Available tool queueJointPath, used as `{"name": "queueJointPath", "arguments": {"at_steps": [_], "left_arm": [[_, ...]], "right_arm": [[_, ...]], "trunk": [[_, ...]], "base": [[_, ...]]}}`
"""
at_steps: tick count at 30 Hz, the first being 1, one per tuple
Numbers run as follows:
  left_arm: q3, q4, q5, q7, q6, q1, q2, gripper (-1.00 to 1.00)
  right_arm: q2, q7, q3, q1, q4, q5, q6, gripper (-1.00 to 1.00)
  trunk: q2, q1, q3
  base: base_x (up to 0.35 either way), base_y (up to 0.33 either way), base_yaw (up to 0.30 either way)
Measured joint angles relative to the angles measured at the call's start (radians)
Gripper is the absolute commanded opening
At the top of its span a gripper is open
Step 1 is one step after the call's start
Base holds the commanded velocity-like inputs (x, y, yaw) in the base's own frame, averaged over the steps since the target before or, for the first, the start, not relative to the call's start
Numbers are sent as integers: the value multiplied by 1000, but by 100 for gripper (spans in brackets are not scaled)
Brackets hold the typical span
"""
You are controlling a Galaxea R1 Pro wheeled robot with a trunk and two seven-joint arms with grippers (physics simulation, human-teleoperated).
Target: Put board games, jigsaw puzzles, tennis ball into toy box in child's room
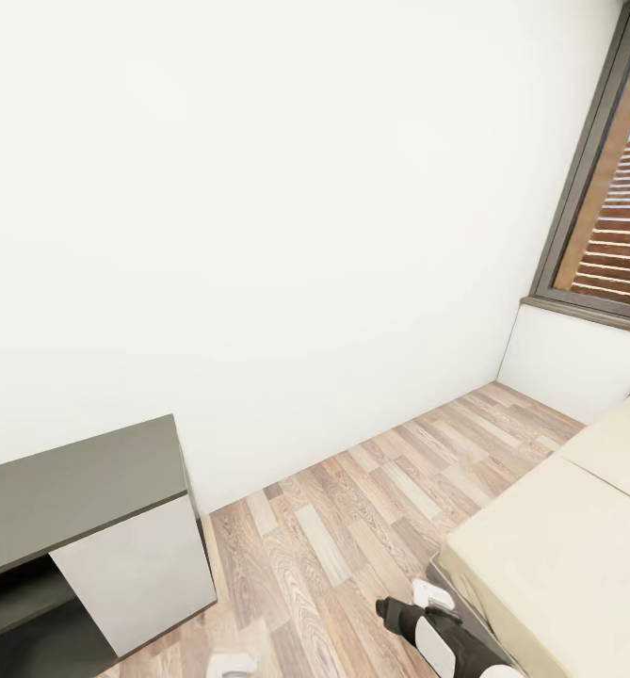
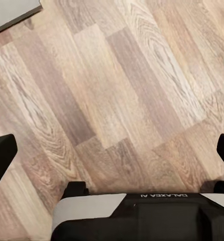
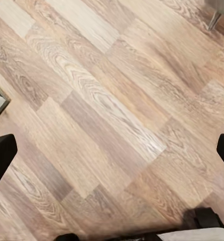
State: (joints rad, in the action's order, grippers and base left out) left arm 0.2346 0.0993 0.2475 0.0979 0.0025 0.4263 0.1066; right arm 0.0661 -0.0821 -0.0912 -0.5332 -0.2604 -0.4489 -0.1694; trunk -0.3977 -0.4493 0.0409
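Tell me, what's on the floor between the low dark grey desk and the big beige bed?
Just bare wood-plank floor in the head view, running between the dark grey desk and the beige bed.

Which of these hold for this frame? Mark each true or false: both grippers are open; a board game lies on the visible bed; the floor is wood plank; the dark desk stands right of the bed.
1. Both the left gripper and right gripper are open, holding nothing: true.
2. A board game lies on the bed: false, the visible mattress is bare.
3. The floor is wood plank: true.
4. The dark desk stands right of the bed: false, it stands left.
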Motion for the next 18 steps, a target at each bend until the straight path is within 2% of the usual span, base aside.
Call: {"name": "queueJointPath", "arguments": {"at_steps": [3, 8, 15, 18], "left_arm": [[0, -1, 0, 1, -22, -27, -16, 100], [1, -14, 1, 1, -36, -52, -34, 100], [1, -36, 3, 1, -81, -93, -46, 100], [0, -38, 4, 1, -92, -104, -58, 100]], "right_arm": [[7, -2, -33, 0, 42, 1, 1, 100], [12, -4, -64, 0, 96, 1, 2, 100], [12, -6, -73, 0, 126, 4, 3, 100], [12, -7, -73, 4, 140, 23, 3, 100]], "trunk": [[0, 0, 0], [0, 0, 0], [0, 0, 0], [0, 0, 0]], "base": [[0, 0, 0], [0, 0, 0], [0, 0, 0], [0, 0, 0]]}}
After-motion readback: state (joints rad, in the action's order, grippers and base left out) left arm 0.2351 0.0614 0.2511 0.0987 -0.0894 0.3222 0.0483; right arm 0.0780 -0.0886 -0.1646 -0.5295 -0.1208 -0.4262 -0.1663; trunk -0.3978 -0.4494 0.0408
